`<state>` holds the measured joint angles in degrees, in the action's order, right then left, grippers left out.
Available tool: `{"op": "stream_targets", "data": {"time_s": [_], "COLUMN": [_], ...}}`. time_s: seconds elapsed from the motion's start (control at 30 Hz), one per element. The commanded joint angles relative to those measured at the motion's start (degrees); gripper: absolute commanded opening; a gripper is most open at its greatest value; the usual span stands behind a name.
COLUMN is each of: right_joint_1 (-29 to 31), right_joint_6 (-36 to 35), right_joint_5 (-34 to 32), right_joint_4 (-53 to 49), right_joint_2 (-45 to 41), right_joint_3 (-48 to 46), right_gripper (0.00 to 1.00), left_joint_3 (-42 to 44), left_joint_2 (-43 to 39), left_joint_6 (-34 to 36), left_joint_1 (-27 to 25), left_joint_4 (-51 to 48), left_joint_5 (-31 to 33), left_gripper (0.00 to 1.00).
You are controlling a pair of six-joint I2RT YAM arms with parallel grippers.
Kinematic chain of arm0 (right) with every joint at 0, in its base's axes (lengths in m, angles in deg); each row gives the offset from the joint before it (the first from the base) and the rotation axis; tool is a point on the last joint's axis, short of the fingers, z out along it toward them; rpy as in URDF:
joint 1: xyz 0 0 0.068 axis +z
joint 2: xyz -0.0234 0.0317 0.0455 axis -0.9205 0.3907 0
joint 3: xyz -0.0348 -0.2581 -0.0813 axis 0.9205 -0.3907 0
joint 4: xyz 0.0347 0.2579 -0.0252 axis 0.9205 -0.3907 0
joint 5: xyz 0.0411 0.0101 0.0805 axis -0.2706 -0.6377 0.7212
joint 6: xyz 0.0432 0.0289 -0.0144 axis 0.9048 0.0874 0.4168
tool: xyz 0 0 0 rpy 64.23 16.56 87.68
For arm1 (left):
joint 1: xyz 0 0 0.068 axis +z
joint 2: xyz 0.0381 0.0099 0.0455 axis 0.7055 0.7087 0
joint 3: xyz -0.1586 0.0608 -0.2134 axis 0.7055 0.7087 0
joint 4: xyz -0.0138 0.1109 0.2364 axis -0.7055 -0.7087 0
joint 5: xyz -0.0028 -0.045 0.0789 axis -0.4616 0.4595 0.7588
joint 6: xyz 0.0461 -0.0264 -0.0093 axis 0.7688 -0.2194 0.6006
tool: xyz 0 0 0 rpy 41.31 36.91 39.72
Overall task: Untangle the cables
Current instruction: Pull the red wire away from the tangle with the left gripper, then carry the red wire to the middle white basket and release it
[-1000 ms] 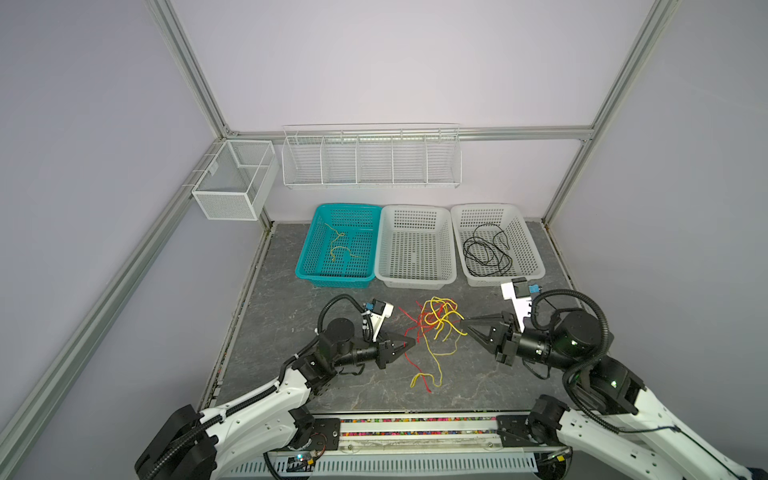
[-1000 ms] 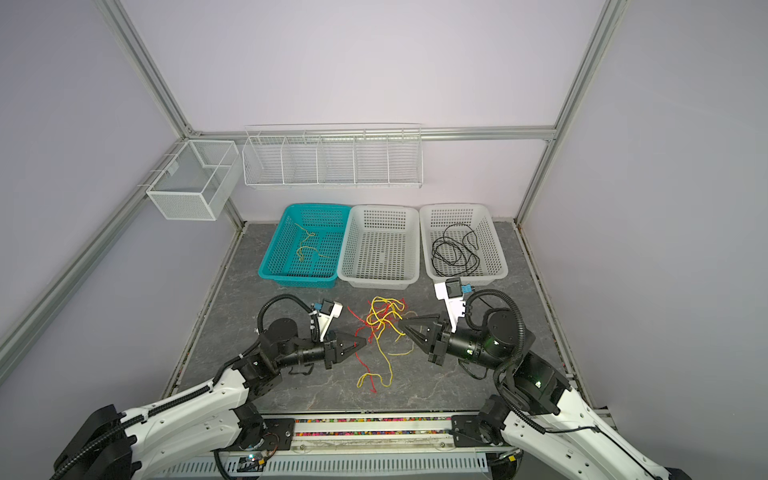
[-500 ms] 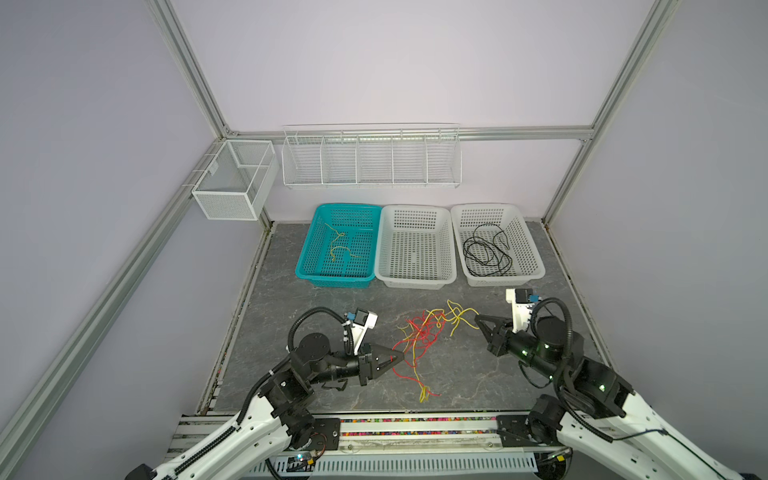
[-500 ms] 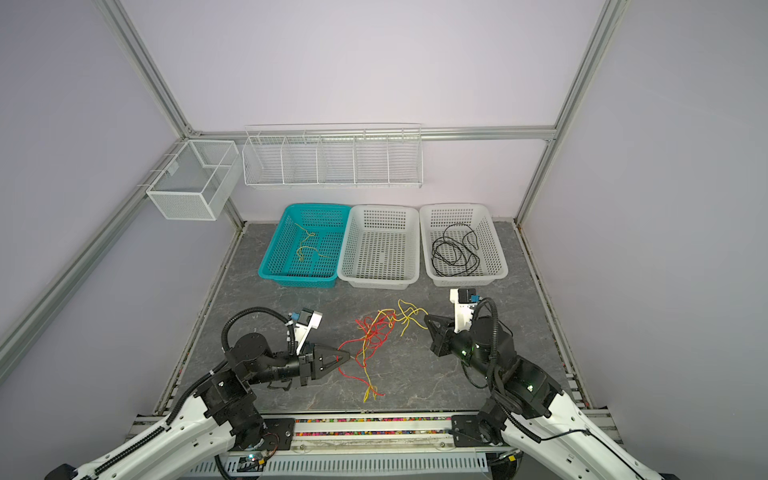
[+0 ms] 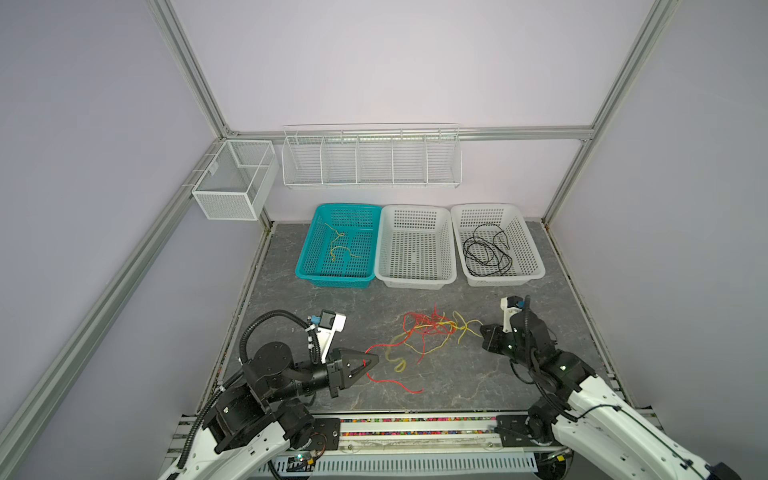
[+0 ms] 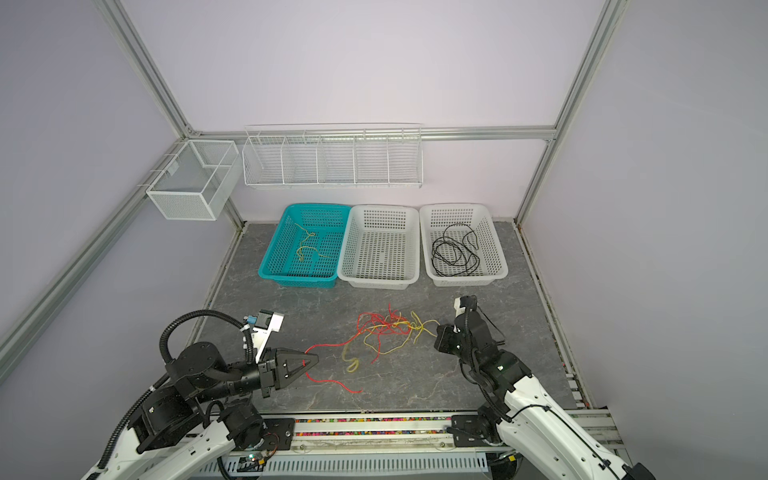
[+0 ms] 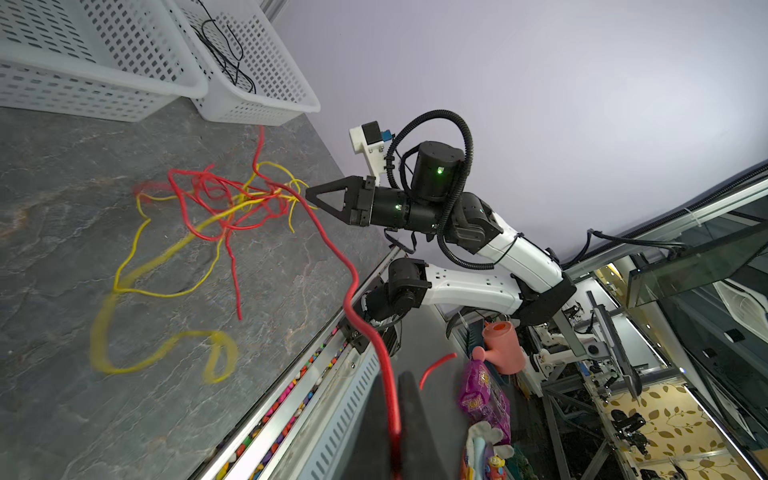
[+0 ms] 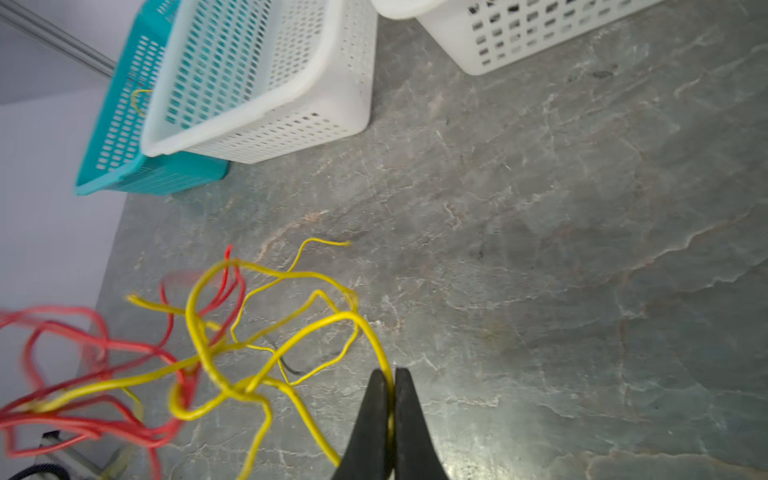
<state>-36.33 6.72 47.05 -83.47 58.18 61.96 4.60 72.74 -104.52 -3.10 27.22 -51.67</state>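
A tangle of red and yellow cables (image 5: 428, 328) (image 6: 390, 328) lies mid-table, stretched between my two grippers. My left gripper (image 5: 374, 360) (image 6: 316, 359) is shut on a red cable (image 7: 353, 270), which runs from the knot into its jaws (image 7: 394, 399); a loose red tail curls toward the front edge. My right gripper (image 5: 483, 331) (image 6: 436, 332) is shut on a yellow cable (image 8: 365, 324) pinched between its fingertips (image 8: 388, 386). A black cable (image 5: 486, 253) lies coiled in the right white basket. One yellow cable (image 5: 340, 249) lies in the teal basket.
Three baskets stand in a row at the back: teal (image 5: 305, 270), middle white (image 5: 415, 283) and right white (image 5: 536, 266). A wire rack (image 5: 370, 158) hangs on the back wall and a mesh box (image 5: 232, 187) on the left frame. A rail (image 5: 415, 424) borders the front edge.
My left gripper has drawn back to the left with the red cable. The right arm has swung round, still holding the yellow one. The tangle is now pulled out wider and flatter.
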Motion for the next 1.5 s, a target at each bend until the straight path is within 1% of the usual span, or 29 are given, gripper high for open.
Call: {"op": "stream_targets", "data": {"time_s": [0.0,0.03,0.07,0.17,0.3,0.43,0.53,0.67,0.8,0.87,1.0,1.1,1.17,1.33,1.47], "right_joint_1": [-2.08,-3.01,-3.89,-5.35,-5.53,-5.8,-5.85,-5.83,-5.86,-5.89,-5.87,-5.84,-5.89,-5.87,-5.85], "right_joint_6": [0.98,0.9,0.89,0.28,-1.54,-3.64,-3.5,-4.07,-5.67,-6.2,-6.81,-7.19,-7.7,-8.25,-8.46], "right_joint_5": [-1.61,-1.31,-0.57,2.28,1.91,3.61,6.36,9.97,10.44,10.64,10.35,9.93,9.47,9.03,9.46], "right_joint_4": [2.84,3.98,4.93,8.78,11.66,15.41,18.8,22.11,21.88,21.79,20.63,19.5,18.46,17.57,17.95], "right_joint_2": [2.57,3.55,4.25,6.12,8.11,13.18,15.92,15.47,11.87,9.52,4.96,2.39,1.23,-0.39,-0.63], "right_joint_3": [-2.18,-2.98,-3.68,-5.39,-6.73,-7.47,-7.92,-8.28,-8.7,-9.14,-9.91,-10.29,-10.27,-10.4,-10.33], "right_gripper": [0.06,0.06,0.06,0.06,0.06,0.06,0.06,0.06,0.06,0.06,0.06,0.06,0.06,0.06,0.06], "left_joint_3": [-2.64,-3.77,-5.31,-10.38,-19.16,-29.21,-32.27,-33.61,-38.36,-41.38,-47.81,-50.48,-51.95,-59.1,-65.65], "left_joint_2": [1.18,1.49,1.73,2.8,3.3,5.94,9.37,15.66,24.01,30.01,41.2,48.12,52.63,65.94,76.53], "left_joint_6": [-1.01,-1.01,-0.3,2.48,4.49,6.71,9.25,13.16,19.72,23.14,28.08,30.12,30.2,32.98,35.04], "left_joint_1": [-0.13,-0.19,-0.12,-0.2,-0.17,-0.11,-0.12,-0.12,-0.11,0.34,3.59,7.0,9.35,12.46,13.77], "left_joint_4": [-2.92,-3.07,-4.86,-10.89,-13.55,-14.62,-16.36,-16.19,-17.47,-18.21,-18.09,-15.55,-13.6,-13.96,-15.85], "left_joint_5": [-3.03,-4.66,-4.56,-2.16,1.13,3.25,4.99,5.19,7.17,8.66,7.32,6.66,5.8,9.09,11.63], "left_gripper": [0.0,0.0,0.0,0.0,0.0,0.0,0.0,0.0,0.0,0.0,0.0,0.0,0.0,0.0,0.0]}}
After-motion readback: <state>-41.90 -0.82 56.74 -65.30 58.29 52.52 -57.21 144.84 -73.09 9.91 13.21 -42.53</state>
